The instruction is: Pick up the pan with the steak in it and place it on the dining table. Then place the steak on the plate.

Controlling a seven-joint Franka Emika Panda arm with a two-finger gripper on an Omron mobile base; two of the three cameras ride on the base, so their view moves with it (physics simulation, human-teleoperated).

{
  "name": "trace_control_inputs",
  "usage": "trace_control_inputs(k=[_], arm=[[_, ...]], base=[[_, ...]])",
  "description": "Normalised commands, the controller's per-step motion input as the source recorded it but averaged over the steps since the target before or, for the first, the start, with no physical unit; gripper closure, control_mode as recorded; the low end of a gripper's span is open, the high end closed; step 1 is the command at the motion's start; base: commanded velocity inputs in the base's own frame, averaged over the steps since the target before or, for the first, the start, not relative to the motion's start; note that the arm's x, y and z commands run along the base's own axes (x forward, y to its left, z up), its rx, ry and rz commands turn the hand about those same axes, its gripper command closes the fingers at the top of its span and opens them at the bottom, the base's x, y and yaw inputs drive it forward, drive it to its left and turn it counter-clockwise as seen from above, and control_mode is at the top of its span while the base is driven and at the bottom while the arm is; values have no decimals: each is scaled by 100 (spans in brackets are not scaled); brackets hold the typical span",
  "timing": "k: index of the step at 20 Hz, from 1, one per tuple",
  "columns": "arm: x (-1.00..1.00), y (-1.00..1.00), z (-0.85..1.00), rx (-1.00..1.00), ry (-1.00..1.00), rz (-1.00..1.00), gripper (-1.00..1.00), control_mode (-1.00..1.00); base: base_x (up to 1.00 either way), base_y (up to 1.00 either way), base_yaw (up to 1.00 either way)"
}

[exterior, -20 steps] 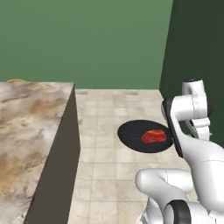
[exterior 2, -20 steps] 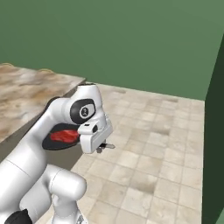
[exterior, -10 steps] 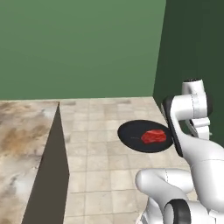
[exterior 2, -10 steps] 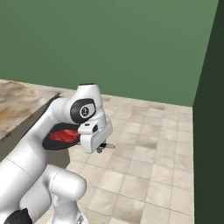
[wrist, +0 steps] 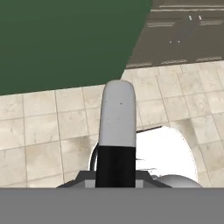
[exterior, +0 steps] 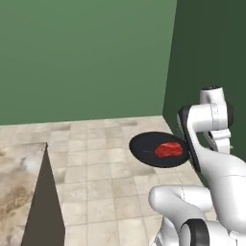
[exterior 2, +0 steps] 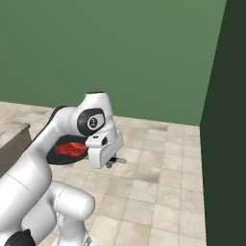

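The pan [exterior: 157, 149] hangs in the air above the tiled floor [exterior: 101, 163], level and held out in front of the arm's upper links. In the left base view it shows as a flat black disc just left of the white arm, with the steak [exterior: 169, 150] lying on its right half, a small red lump well inside the rim. In the right base view the pan [exterior 2: 65, 150] peeks out from behind the arm on the left, and the steak [exterior 2: 70, 149] shows as a red patch on it.

The gripper [exterior 2: 111, 163] sits below the white hand block in the right base view, to the right of the pan. Its jaws stand closed, but not all the way; the fingertips are small and partly hidden there, so what they clamp cannot be made out directly, though the pan carried aloft beside the hand suggests the grip is on its handle. In the hand view a grey and black bar [wrist: 117, 131] runs up the middle from the bottom, probably the pan's handle seen end on, but that is not certain.

The dining table [exterior: 19, 192] lies at the near left of the left base view, its marbled stone top ending in a dark side face, well apart from the pan. A corner of it [exterior 2: 12, 137] shows at the left edge of the right base view. Green walls [exterior: 86, 57] close the far side.
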Motion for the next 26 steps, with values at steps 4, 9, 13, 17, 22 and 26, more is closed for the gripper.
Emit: trace_control_inputs(k=[4,9,13,17,22,26], arm=[[0,0,0,0,0,0,100,100],[0,0,0,0,0,0,100,100],[0,0,0,0,0,0,100,100],[0,0,0,0,0,0,100,100],[0,0,0,0,0,0,100,100],[0,0,0,0,0,0,100,100]], base=[[100,-7,-14],[100,-11,-14],[100,-9,-14],[100,-17,-12],[100,-4,-6],[100,0,0]])
